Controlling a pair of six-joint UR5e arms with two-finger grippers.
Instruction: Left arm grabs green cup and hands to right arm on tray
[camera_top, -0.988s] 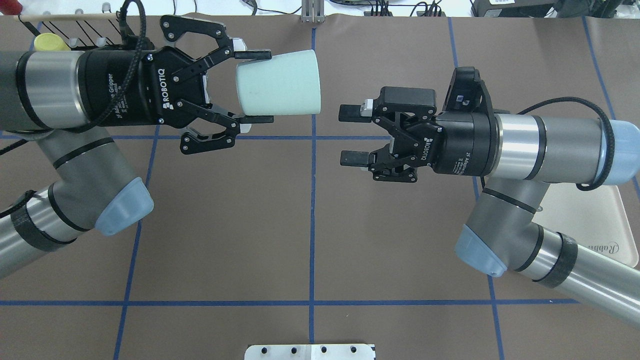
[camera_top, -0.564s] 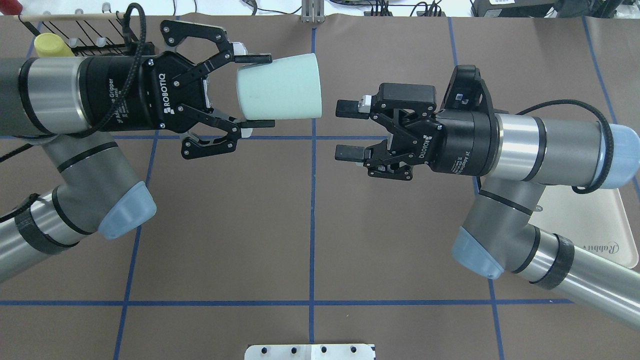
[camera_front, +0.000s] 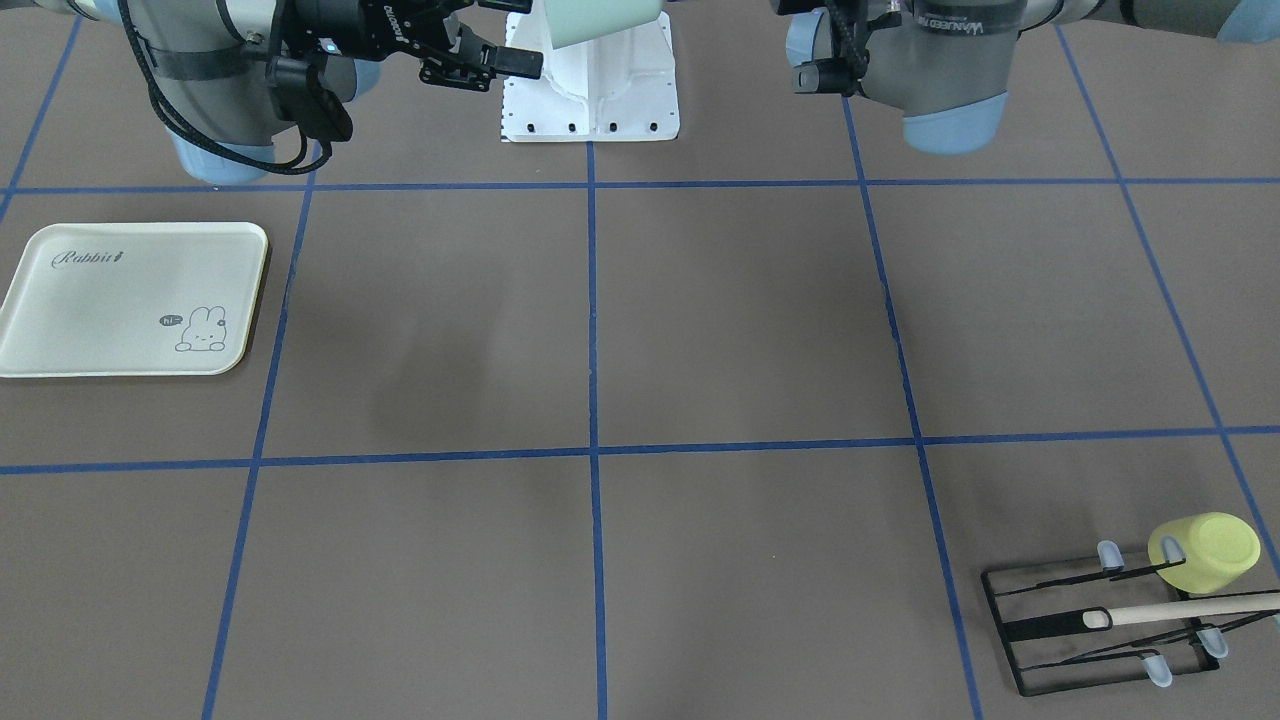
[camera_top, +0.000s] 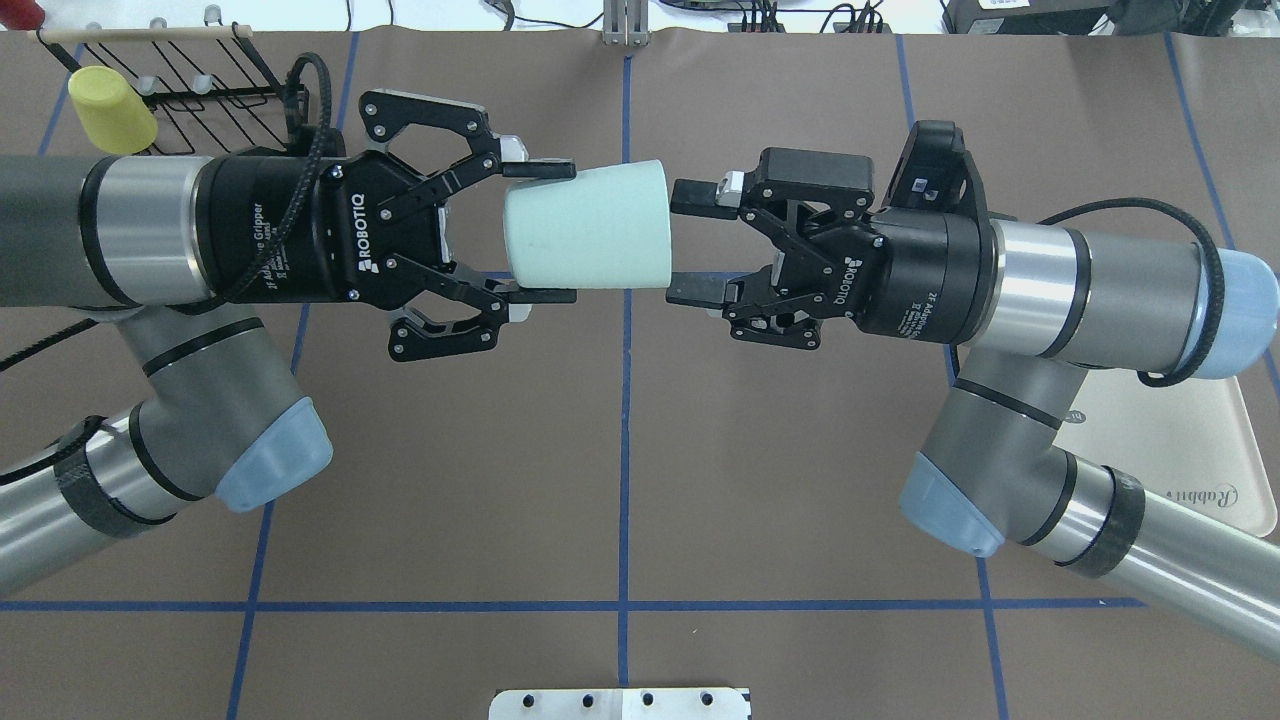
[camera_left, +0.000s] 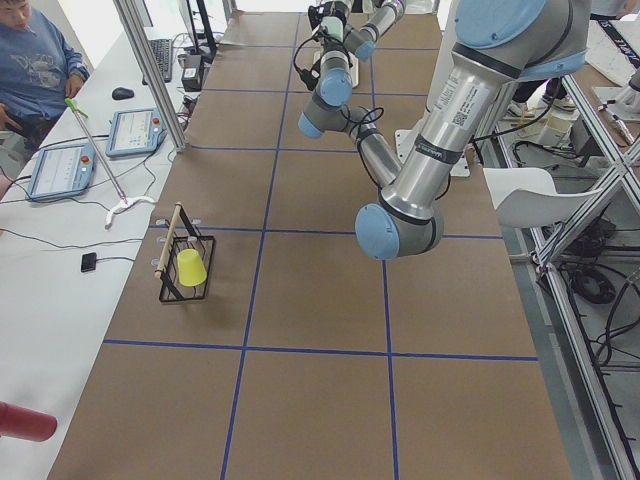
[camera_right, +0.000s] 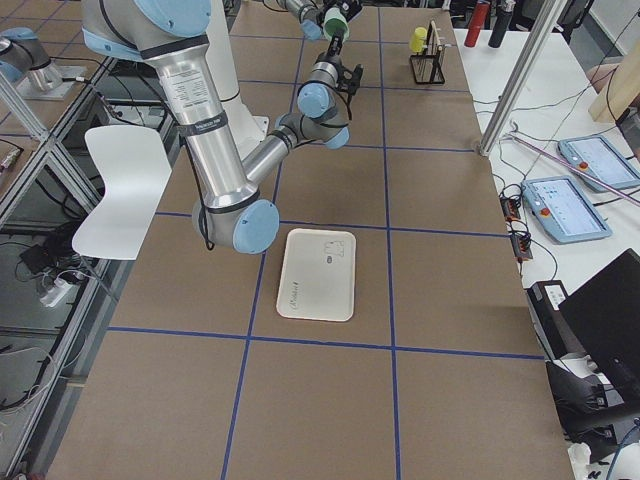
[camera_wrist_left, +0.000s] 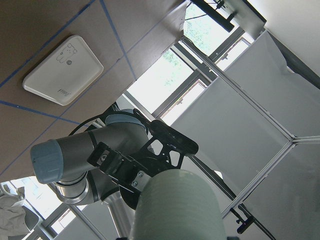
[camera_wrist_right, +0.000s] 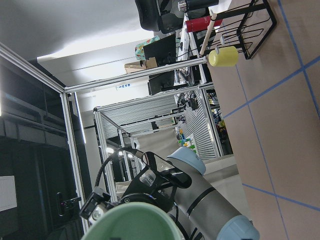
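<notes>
Nearest the robot, a white base plate (camera_top: 620, 703) sits at the edge of the brown bench (camera_top: 620, 450), which is crossed by blue tape lines. Over the middle of the bench, the left arm (camera_top: 140, 230) and the right arm (camera_top: 1090, 290) reach toward each other, nose to nose. The left end effector (camera_top: 545, 232) has its fingers spread wide and clamped on the narrow base end of the green cup (camera_top: 590, 225). It holds the cup on its side in the air, mouth turned toward the right arm. The right end effector (camera_top: 688, 243) is parted and grips nothing. Its fingertips are right at the cup's mouth, and whether they touch the rim cannot be told. The cream tray (camera_top: 1200, 440), printed with a small rabbit, lies flat on the bench on the robot's right. It is partly beneath the right arm and well apart from the cup. Farther back, in the far left corner, a black wire rack (camera_top: 200, 85) stands with a yellow mug (camera_top: 110, 108) on it.
</notes>
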